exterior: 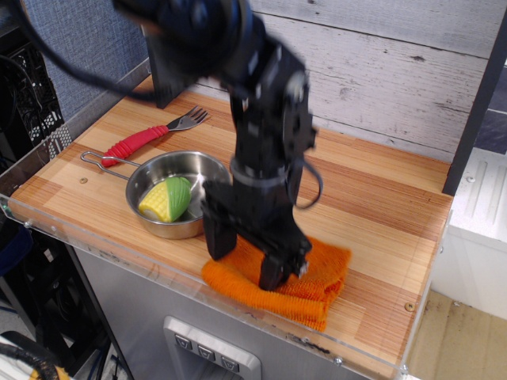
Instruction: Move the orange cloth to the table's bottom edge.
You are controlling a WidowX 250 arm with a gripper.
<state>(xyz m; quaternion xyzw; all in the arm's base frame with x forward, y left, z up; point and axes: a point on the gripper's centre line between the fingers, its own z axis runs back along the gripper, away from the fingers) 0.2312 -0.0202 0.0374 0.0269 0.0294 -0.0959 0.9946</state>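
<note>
Only the one overhead-angled view to work from, so here goes. I've got the gripper (245, 260) planted on the orange cloth (305, 275), and the arm is motion-blurred. The two dark fingers stand apart from each other, one at the cloth's left end, the other on its middle, both tips pressed into the fabric; jaws spread, not pinching a fold as far as I can see. The cloth is bunched and folded, lying near the right half of the table (380, 198), its near side right up against the table's bottom edge (238, 305), where the clear acrylic strip runs. Whether the fabric actually overlaps that strip I can't tell.

Left of the gripper sits a steel bowl (202, 186) with a wire handle pointing left, and the left finger is just beside its rim. Inside it lies a toy corn cob (165, 199), yellow with a green husk. Behind the bowl, a fork with a red handle (139, 142) rests on the wood, tines towards the whitewashed plank wall (380, 71).
</note>
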